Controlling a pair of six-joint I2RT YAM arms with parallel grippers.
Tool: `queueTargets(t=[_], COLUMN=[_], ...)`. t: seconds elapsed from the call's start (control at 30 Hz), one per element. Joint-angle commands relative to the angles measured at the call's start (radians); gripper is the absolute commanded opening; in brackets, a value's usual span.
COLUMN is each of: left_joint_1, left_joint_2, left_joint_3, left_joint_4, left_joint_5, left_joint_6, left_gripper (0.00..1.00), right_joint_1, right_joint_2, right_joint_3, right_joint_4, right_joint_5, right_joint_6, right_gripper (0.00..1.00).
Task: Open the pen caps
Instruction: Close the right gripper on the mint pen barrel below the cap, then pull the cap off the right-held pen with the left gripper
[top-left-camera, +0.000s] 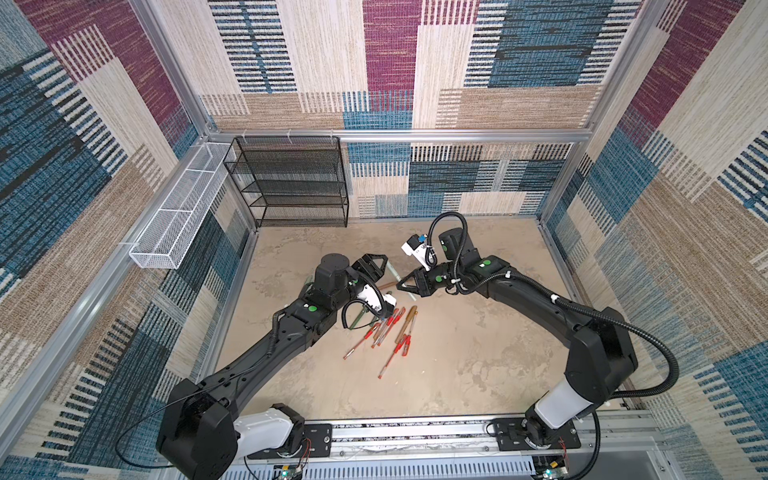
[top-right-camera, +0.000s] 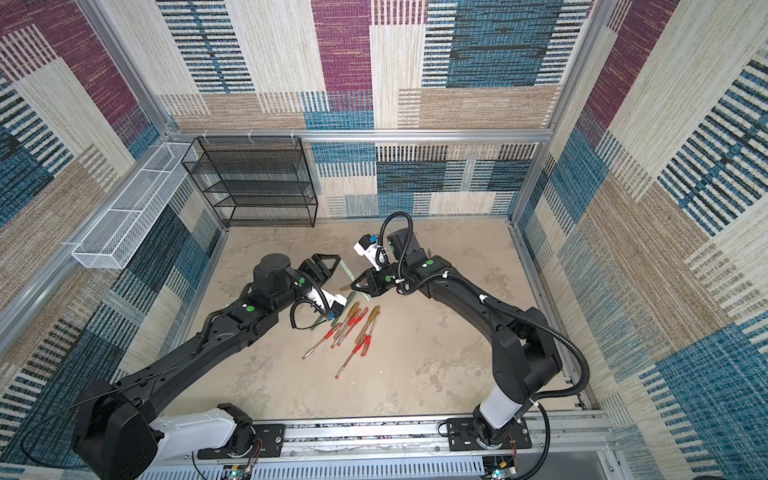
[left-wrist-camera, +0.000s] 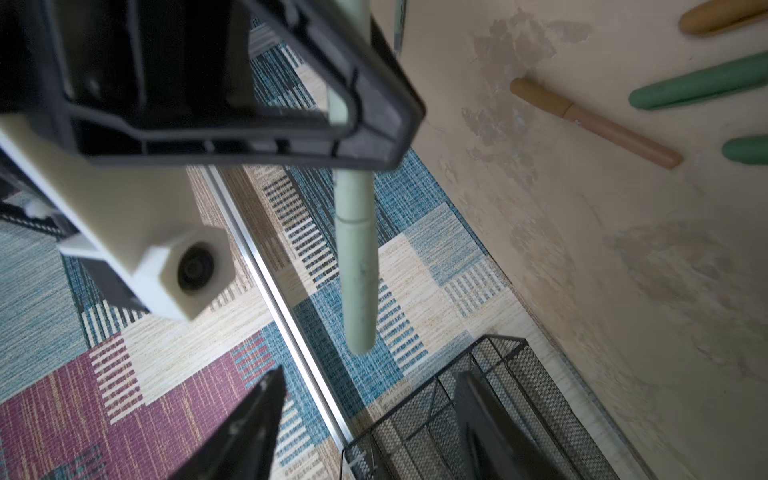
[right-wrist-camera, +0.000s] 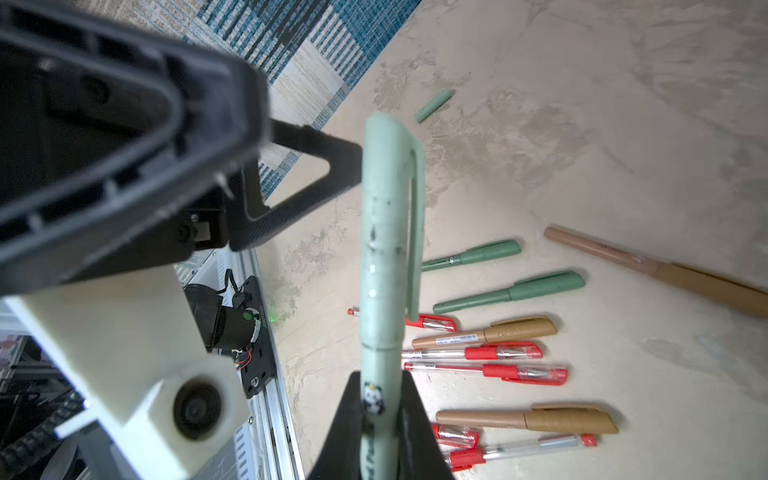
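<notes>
Above the desk (right-wrist-camera: 582, 124), jaws of the right arm (top-left-camera: 519, 291) clamp the mint pen (right-wrist-camera: 380, 332) by its barrel, aiming the cap (left-wrist-camera: 357, 282) lengthwise between jaws of the left arm (top-left-camera: 257, 359), open and not touching it.

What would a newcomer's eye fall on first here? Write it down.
The pale mint pen, its cap on, held aloft by the right gripper above the table. The left gripper stands open just off its capped end. Nearby lies a loose cluster of red, green and gold-brown pens.
</notes>
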Motion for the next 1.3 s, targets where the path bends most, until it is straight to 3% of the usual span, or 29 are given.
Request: queueTargets(t=[0.0,0.13,0.3,0.37,0.53,0.67,0.73,0.8,0.97,1.27], left_joint_1=[0.004,0.002,0.008,0.017,0.016,0.054,0.103,0.138,0.159,0.157], left_joint_2=[-0.021,-0.041,0.010,0.048,0.123,0.130,0.136,0.144,0.136,0.153], left_joint_3=[0.001,0.056,0.313,0.412,0.537,0.537,0.510,0.476,0.357,0.316], left_joint_4=[0.032,-0.100,-0.489,-0.621,-0.740,-0.721,-0.659,-0.588,-0.393,-0.306], left_joint_5=[-0.062,-0.095,-0.058,0.014,0.188,0.395,0.541,0.617,0.779,0.770], left_joint_6=[-0.151,-0.454,-1.035,-1.239,-1.604,-1.828,-1.956,-2.098,-2.294,-2.370], left_gripper=[0.79,0.81,0.81,0.81,0.79,0.77,0.75,0.73,0.68,0.58], right_joint_1=[0.003,0.004,0.011,0.025,0.057,0.092,0.115,0.143,0.197,0.265], right_joint_2=[-0.059,-0.144,-0.245,-0.281,-0.324,-0.350,-0.350,-0.342,-0.293,-0.205], right_joint_3=[-0.070,-0.203,-0.334,-0.379,-0.440,-0.494,-0.499,-0.500,-0.495,-0.427], right_joint_4=[0.171,0.358,0.544,0.611,0.693,0.775,0.789,0.798,0.844,0.840], right_joint_5=[0.062,0.134,0.278,0.329,0.448,0.511,0.550,0.585,0.618,0.632], right_joint_6=[0.081,0.175,0.261,0.280,0.315,0.347,0.361,0.377,0.395,0.397], right_gripper=[0.00,0.00,0.01,0.01,0.01,0.01,0.02,0.03,0.03,0.02])
